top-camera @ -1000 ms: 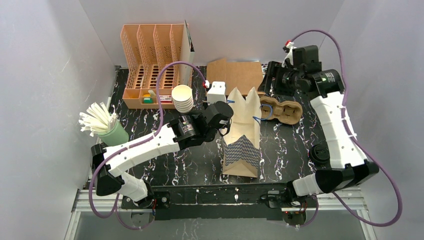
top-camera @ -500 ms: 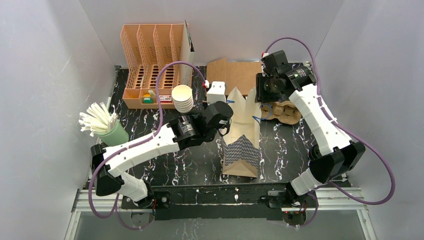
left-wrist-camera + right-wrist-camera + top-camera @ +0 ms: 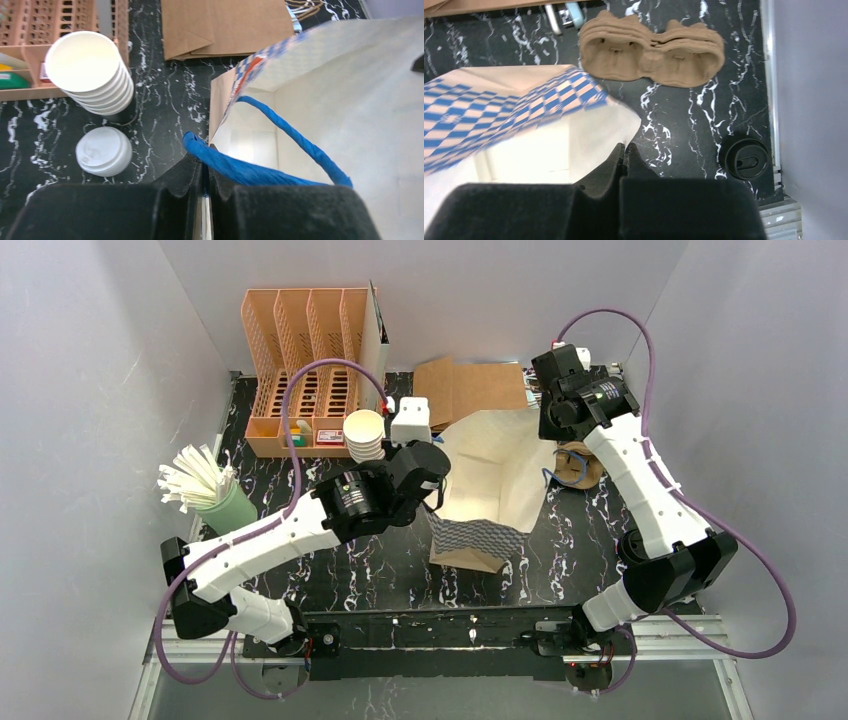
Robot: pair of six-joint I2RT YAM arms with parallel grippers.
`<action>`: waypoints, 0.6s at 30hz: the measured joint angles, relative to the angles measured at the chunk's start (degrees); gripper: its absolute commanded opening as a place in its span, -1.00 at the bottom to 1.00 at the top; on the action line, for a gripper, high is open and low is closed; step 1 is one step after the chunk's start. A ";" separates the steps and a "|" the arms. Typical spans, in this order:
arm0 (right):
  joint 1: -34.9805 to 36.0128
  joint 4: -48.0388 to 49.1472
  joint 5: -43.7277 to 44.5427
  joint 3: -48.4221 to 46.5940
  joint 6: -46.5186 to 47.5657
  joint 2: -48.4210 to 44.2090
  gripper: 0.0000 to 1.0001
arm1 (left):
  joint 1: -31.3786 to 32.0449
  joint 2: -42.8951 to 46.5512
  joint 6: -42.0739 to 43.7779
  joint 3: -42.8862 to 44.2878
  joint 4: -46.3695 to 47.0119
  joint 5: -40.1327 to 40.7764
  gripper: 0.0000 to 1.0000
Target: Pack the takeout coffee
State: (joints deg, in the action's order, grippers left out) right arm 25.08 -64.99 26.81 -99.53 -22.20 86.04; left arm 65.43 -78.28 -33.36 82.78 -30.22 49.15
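A paper bag with a blue check print stands mid-table, its mouth spread wide. My left gripper is shut on its left rim beside the blue handle. At the right rim, my right gripper is shut on the paper edge. A stack of white paper cups and a short stack of white lids stand left of the bag. The brown pulp two-cup tray lies empty just beyond the bag's right side, partly hidden under the right arm in the top view.
Flat brown bags lie at the back. An orange slotted organizer stands back left, and a green cup of white straws far left. A black round fitting sits by the right table edge.
My right gripper came down from over the tray to the bag's right rim and shut on it. The bag's mouth has spread from a narrow peak to wide open, the left gripper shifting left.
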 measured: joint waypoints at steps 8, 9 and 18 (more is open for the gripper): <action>0.02 -0.70 5.95 0.13 -1.75 -0.57 -0.42 | 0.07 1.05 2.64 0.74 -2.69 5.44 -1.00; 0.02 -0.11 5.40 0.48 -1.38 -1.05 -0.33 | 0.09 1.05 2.97 0.74 -2.64 5.33 -1.00; -0.37 4.96 -10.93 1.09 6.32 -8.17 0.06 | 0.07 1.09 7.37 0.74 0.04 -0.09 -1.00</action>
State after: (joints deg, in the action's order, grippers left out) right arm 24.71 -60.03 15.88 -98.43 -15.88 77.87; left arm 65.49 -77.19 -26.00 83.53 -30.17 49.06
